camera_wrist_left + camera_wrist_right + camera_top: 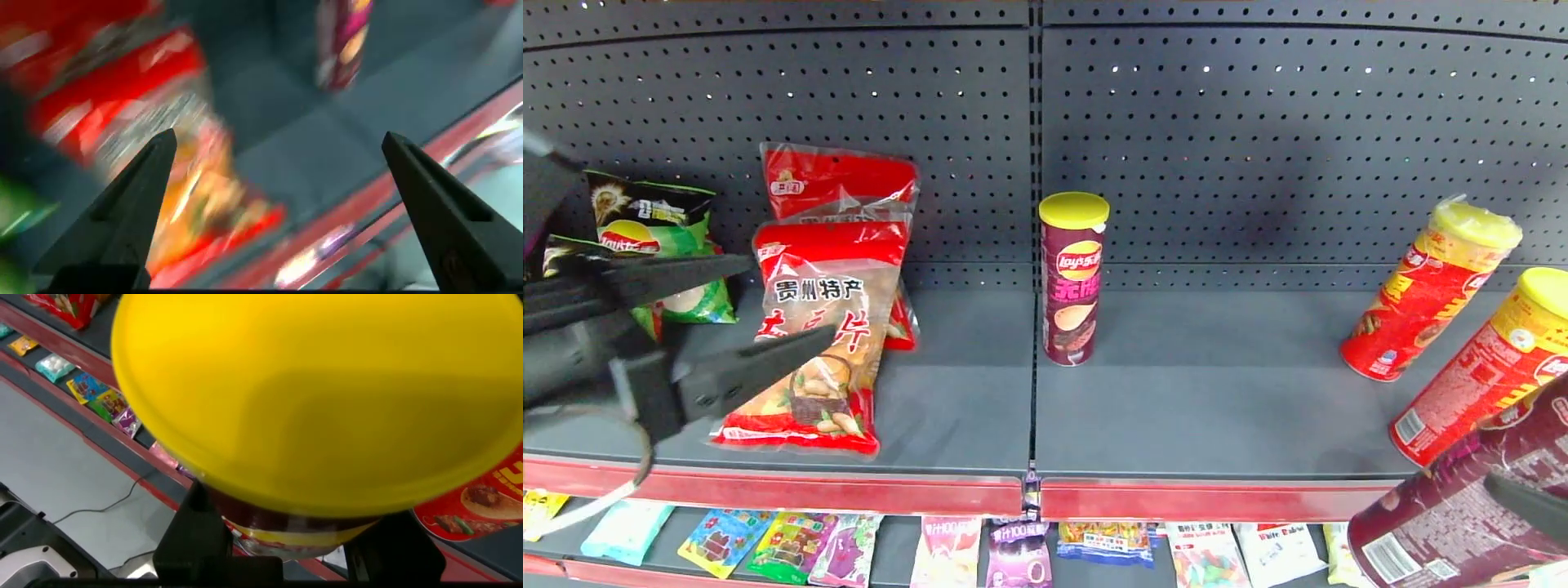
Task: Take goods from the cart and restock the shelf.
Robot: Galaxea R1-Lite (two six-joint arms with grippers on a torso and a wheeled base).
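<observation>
Grey shelf (1192,408), pegboard back, red front lip. My right gripper (294,543) has its fingers clamped on a maroon can (1462,506), low at the shelf's right end, by the front lip. Its yellow lid (319,400) is on, so the contents are hidden.

My left gripper (792,298) has its fingers spread wide with nothing between them. It hangs over the shelf's left part, right in front of the front red bag (817,335). That bag has a clear panel with pale snack pieces inside; I can't tell what kind. The rear red bag (841,184) stands just behind it against the pegboard. That makes two red bags.

Green chip bags (654,220) sit at the far left, partly hidden by the arm, count unclear.

Cans: a second maroon can (1072,282) stands upright mid-shelf, lid on, well apart from the bags. The farther red can (1429,290) and nearer red can (1478,367) are at the right, both with yellow lids, and both look tilted in the head view. So I count two maroon and two red.

The lower shelf (890,563) holds a row of small colourful packets (784,547).
</observation>
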